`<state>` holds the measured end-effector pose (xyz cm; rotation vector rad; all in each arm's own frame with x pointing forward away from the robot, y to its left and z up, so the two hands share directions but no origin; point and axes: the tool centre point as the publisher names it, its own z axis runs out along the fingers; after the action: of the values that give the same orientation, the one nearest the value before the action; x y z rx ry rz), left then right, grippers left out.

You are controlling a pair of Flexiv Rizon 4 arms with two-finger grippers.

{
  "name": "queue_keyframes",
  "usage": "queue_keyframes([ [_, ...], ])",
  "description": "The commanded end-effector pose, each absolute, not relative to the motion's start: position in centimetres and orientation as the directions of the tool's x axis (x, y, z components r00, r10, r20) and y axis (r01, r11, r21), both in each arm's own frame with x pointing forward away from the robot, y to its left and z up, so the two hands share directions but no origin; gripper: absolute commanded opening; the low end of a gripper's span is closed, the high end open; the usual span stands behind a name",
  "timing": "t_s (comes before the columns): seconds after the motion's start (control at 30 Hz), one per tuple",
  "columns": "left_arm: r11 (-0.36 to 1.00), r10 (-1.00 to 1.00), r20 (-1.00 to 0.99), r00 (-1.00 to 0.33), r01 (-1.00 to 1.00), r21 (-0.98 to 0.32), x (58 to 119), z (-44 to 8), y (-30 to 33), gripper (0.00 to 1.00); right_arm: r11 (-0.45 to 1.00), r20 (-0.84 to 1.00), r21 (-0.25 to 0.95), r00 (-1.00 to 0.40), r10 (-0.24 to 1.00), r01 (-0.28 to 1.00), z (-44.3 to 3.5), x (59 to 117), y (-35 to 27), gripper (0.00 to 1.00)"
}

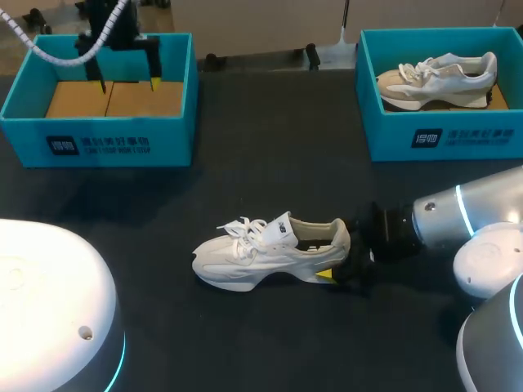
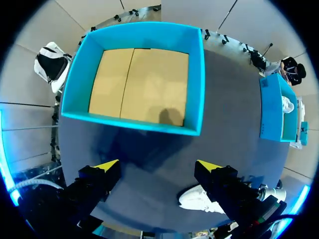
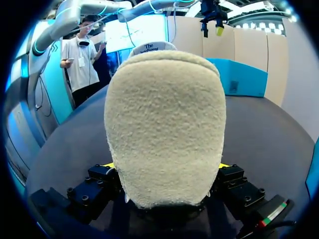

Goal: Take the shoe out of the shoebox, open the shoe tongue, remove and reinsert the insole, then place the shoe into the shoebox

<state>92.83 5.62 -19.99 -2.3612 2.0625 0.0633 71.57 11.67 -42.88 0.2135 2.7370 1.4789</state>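
Right wrist view: the right gripper [image 3: 165,167] has the heel of the shoe [image 3: 164,109] wedged between its fingers. A sliver of yellow tip shows against the heel on each side, so the fingers appear clamped on it. In the head view the same gripper [image 1: 339,265] meets the heel end of the shoe [image 1: 261,253], which lies on its sole in the middle of the table [image 1: 270,131], toe pointing toward the left arm's side.

The left gripper [image 1: 127,84] hangs over the left shoebox [image 1: 98,139], well apart from the shoe. Its fingers are spread and hold nothing [image 2: 158,167].

Step in hand, as judged: removal from the box is complete and opening the tongue comes next. That calls for the right gripper to steady the heel while the left gripper travels from the box to the laces and lifts the tongue forward.

Limits of view:
- In the head view the far finger is hidden behind the heel.
- Only part of the insole can be seen, and it cannot be told how far the tongue is already open.
- In the right wrist view the heel blocks most of the shoe ahead of it.
- In the left wrist view only the toe shows past one finger.
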Motion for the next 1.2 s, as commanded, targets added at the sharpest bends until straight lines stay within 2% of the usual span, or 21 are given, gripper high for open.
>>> queue_keyframes([
  [0.03,-0.161,-0.986,-0.05,0.162,-0.987,-0.017,90.3,-19.4,4.3,1.0,0.543,0.044,0.833,-0.99,0.133,0.11,-43.2,71.7,12.0,0.0],
  [0.27,-0.178,-0.982,-0.057,0.178,-0.984,0.0,86.3,-19.6,0.9,1.0,0.543,0.044,0.833,-0.99,0.133,0.11,-43.2,71.7,12.0,0.0],
  [0.43,-0.16,-0.986,-0.043,0.162,-0.986,-0.039,83.5,-20.1,-1.8,1.0,0.543,0.044,0.833,-0.99,0.133,0.11,-43.2,71.7,12.0,0.0],
  [0.8,-0.12,-0.992,0.024,0.12,-0.993,0.019,79.4,-21.1,-5.6,1.0,0.543,0.044,0.833,-0.99,0.133,0.11,-43.2,71.7,12.0,0.0],
  [1.2,-0.1,-0.995,0.003,0.1,-0.994,0.034,79.0,-21.4,-6.0,1.0,0.543,0.044,0.833,-0.99,0.133,0.11,-43.2,71.7,12.0,0.0],
])
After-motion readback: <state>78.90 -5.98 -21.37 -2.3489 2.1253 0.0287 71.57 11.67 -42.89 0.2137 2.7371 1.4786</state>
